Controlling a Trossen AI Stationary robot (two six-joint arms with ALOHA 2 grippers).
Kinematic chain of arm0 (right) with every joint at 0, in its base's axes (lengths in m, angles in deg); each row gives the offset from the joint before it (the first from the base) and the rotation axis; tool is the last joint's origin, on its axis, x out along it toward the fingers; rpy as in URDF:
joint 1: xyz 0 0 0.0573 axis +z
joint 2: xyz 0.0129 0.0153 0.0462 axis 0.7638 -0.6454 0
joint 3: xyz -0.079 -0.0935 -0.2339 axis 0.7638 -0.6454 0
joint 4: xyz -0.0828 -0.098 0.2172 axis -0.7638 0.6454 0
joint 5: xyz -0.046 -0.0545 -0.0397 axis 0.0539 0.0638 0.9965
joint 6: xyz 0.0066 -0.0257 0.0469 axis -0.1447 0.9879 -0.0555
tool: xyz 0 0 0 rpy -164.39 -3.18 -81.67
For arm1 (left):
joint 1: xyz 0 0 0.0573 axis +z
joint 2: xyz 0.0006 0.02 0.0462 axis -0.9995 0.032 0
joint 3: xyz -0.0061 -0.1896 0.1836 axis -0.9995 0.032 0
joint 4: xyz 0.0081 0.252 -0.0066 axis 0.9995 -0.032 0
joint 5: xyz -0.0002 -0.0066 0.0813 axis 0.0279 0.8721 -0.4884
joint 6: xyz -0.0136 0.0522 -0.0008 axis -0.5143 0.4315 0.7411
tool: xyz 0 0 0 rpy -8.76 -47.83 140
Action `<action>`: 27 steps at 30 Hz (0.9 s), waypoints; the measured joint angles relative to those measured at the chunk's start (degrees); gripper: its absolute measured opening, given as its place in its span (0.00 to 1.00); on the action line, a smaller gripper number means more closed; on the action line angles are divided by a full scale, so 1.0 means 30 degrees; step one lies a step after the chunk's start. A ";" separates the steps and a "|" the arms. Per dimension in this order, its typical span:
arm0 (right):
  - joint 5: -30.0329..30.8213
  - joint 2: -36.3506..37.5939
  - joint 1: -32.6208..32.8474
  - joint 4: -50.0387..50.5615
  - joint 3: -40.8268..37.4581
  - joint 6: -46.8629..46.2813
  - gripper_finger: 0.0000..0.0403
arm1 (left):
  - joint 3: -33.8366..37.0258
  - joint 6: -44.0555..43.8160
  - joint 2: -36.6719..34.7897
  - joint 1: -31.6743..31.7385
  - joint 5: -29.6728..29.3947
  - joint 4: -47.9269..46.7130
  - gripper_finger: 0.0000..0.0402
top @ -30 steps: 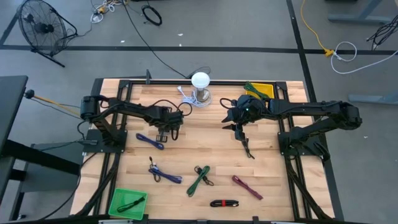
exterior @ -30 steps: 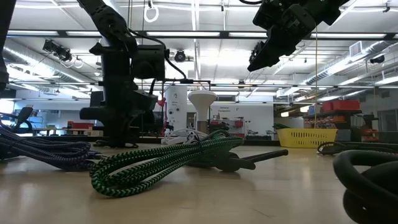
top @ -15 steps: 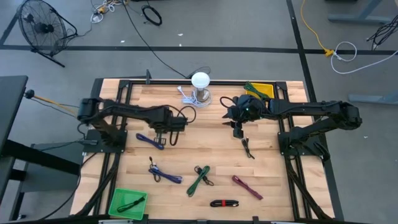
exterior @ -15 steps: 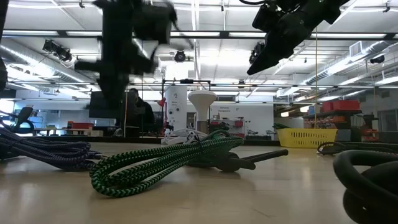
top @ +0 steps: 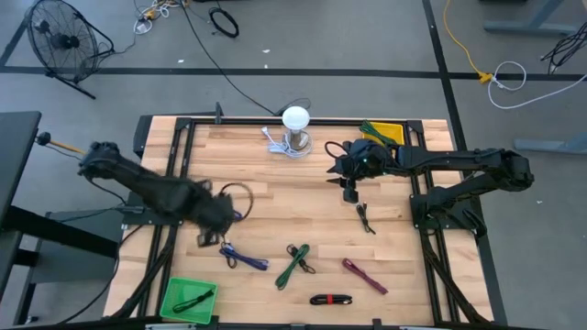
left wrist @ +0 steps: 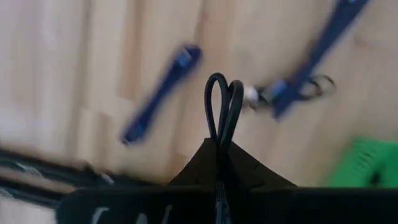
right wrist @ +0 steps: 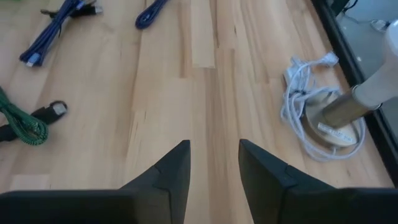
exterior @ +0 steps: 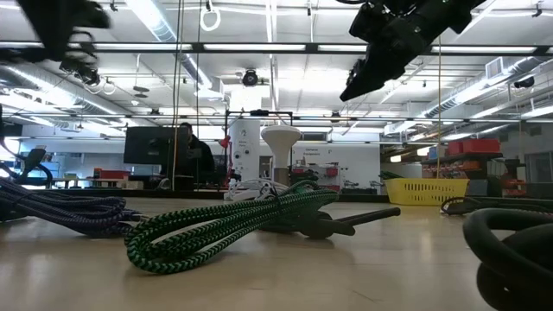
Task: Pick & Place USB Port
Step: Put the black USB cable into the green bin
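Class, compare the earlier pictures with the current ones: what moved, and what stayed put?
The left gripper, shut on a black cable, carried it from mid-table toward the front-left, nearer the green bin. The right gripper stays open, hovering by the lamp; the loose cables lie unchanged.

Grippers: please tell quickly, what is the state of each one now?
Left gripper: shut on a black cable, carried above the table.
Right gripper: open, holding nothing.

Wooden table [top: 303, 202] — cables [top: 294, 263]; green bin [top: 187, 299]
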 joint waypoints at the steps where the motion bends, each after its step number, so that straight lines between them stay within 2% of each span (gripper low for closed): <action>1: 0.0000 0.0000 0.0000 -0.0111 0.0000 0.0004 0.33 | 0.0000 -0.1203 -0.0001 -0.0649 0.0314 0.0020 0.02; 7: 0.0000 0.0000 0.0000 -0.0597 0.0000 -0.0156 0.33 | 0.0000 -0.7584 0.0021 -0.4617 0.2353 0.0070 0.02; 11: 0.0006 0.0000 0.0000 -0.0673 0.0000 -0.0228 0.33 | 0.0000 -1.1998 0.0014 -0.7255 0.2837 0.0522 0.02; 15: 0.0007 0.0000 0.0000 -0.0704 0.0000 -0.0358 0.33 | -0.0007 -1.5487 0.0203 -0.9289 0.2846 0.2465 0.02; 20: 0.0003 0.0000 0.0000 -0.1154 0.0000 -0.0358 0.33 | -0.0006 -1.8396 0.1403 -1.0733 0.3393 0.4462 0.02; 27: 0.0001 0.0000 0.0000 -0.1446 0.0000 -0.0249 0.33 | 0.0000 -2.0320 0.3585 -1.1522 0.4700 0.7131 0.02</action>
